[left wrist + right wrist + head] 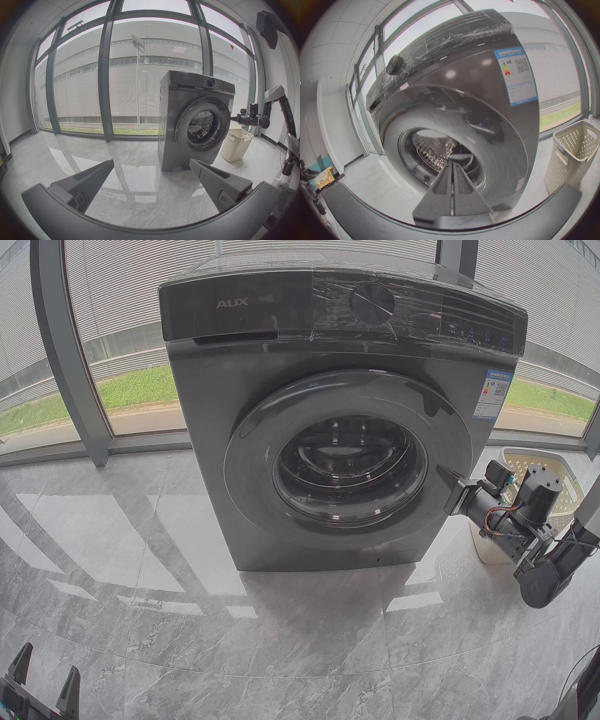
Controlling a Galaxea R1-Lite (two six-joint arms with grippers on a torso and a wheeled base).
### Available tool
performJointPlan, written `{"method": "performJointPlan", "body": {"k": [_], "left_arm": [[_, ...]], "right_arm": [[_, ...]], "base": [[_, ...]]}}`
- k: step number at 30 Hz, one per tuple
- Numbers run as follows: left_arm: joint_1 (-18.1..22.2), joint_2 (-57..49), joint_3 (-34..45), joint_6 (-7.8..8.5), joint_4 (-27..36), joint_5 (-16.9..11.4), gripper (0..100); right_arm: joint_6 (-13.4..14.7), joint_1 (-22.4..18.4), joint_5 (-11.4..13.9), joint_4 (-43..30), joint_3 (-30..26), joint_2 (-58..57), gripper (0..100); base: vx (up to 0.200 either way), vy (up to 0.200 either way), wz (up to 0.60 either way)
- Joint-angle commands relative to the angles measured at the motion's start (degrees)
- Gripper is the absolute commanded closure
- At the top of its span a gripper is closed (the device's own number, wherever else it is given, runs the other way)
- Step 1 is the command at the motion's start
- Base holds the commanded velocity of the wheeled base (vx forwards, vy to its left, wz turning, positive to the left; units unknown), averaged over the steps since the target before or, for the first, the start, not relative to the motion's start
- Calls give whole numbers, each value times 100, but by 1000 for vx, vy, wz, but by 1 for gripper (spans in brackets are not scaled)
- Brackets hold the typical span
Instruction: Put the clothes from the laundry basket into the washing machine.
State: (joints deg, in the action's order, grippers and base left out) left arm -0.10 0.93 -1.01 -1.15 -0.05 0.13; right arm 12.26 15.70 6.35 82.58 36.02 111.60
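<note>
The grey washing machine (337, 427) stands in front of me, and its round glass door (350, 459) is closed. My right gripper (442, 471) is shut with nothing in it, its tip at the door's right rim. In the right wrist view the closed fingers (452, 164) point at the door glass (440, 153). The cream laundry basket (544, 454) stands on the floor to the right of the machine, behind my right arm. I see no clothes in the part of it that shows. My left gripper (47, 668) hangs low at the near left, open and empty.
Tall windows and a grey pillar (69, 352) stand behind the machine. Bare polished tile floor (187, 615) stretches in front of the machine and to its left. In the left wrist view the basket (236, 145) sits close to the machine's right side.
</note>
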Motion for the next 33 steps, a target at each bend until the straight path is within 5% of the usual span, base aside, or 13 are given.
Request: {"method": "performJointPlan", "body": {"k": [1, 9, 16, 21, 33], "left_arm": [[1, -75, 101, -8, 5, 4, 0], [1, -75, 101, -8, 5, 4, 0], [1, -75, 101, -8, 5, 13, 0], [1, -75, 101, -8, 5, 13, 0], [1, -75, 101, -17, 5, 22, 0]], "right_arm": [[-22, 249, 77, 48, -966, -262, 100], [-22, 372, 112, 382, -1291, -306, 100], [30, 284, 59, 320, -394, -244, 100], [39, 91, -2, 303, 177, -86, 100], [39, 82, -125, 303, 98, -113, 100]], "base": [[0, 0, 0], [200, 0, 0], [200, 0, 0], [0, 0, 0], [0, 0, 0]]}}
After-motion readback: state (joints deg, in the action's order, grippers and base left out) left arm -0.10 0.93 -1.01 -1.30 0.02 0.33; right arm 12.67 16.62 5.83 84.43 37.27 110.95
